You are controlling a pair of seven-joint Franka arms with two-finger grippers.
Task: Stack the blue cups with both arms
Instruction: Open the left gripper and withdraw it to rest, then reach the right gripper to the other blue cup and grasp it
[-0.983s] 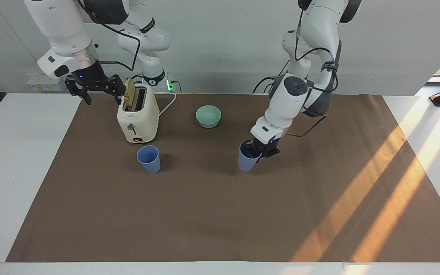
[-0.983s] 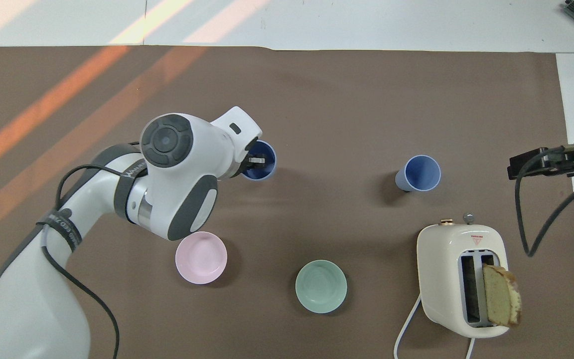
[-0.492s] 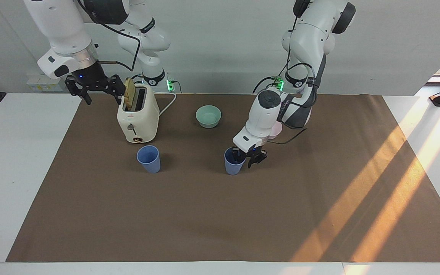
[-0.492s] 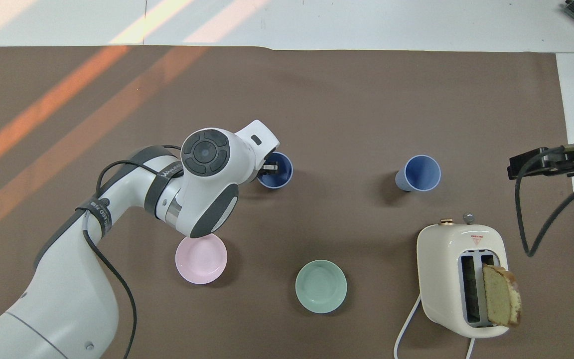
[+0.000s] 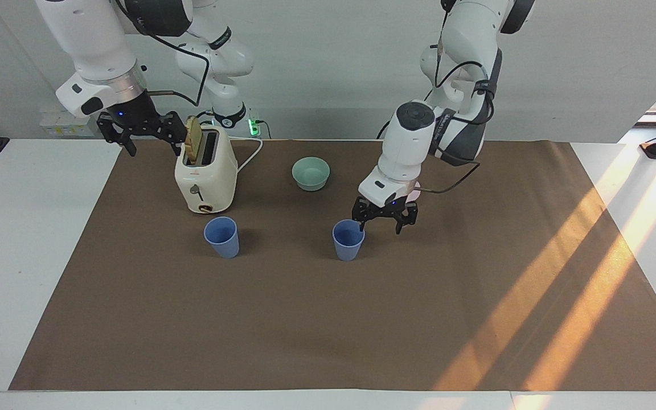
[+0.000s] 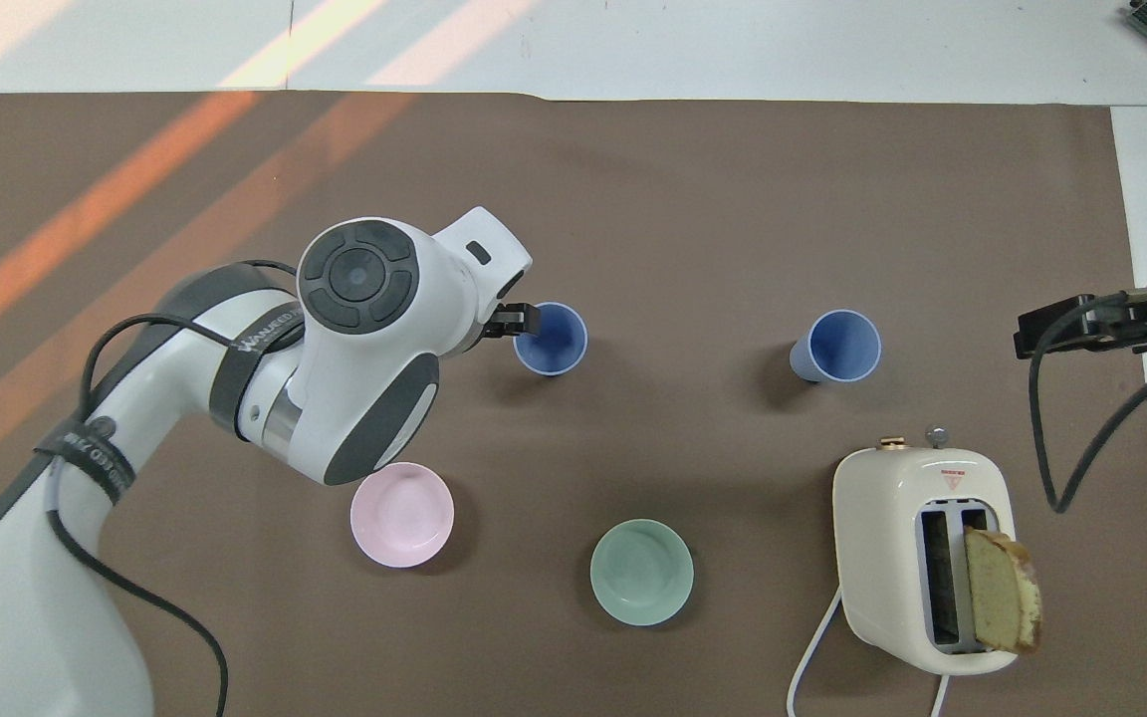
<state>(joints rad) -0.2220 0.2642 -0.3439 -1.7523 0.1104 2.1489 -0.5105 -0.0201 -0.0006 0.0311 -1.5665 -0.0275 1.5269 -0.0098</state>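
Note:
One blue cup (image 5: 348, 240) stands upright on the brown mat near the middle, also seen in the overhead view (image 6: 551, 339). My left gripper (image 5: 380, 226) is open and empty, well above the mat beside this cup toward the left arm's end; one fingertip (image 6: 516, 321) is close to the rim. The second blue cup (image 5: 221, 236) stands upright farther from the robots than the toaster, also seen from overhead (image 6: 837, 347). My right gripper (image 5: 151, 143) is open and empty, raised beside the toaster toward the right arm's end, where it waits.
A cream toaster (image 5: 205, 171) holds a bread slice (image 5: 193, 139) in one slot. A pale green bowl (image 5: 311, 173) sits nearer to the robots than the cups. A pale pink bowl (image 6: 401, 515) lies under the left arm.
My left gripper carried the cup toward the right arm's end, set it down upright, let go and lifted away open. The right arm has not moved.

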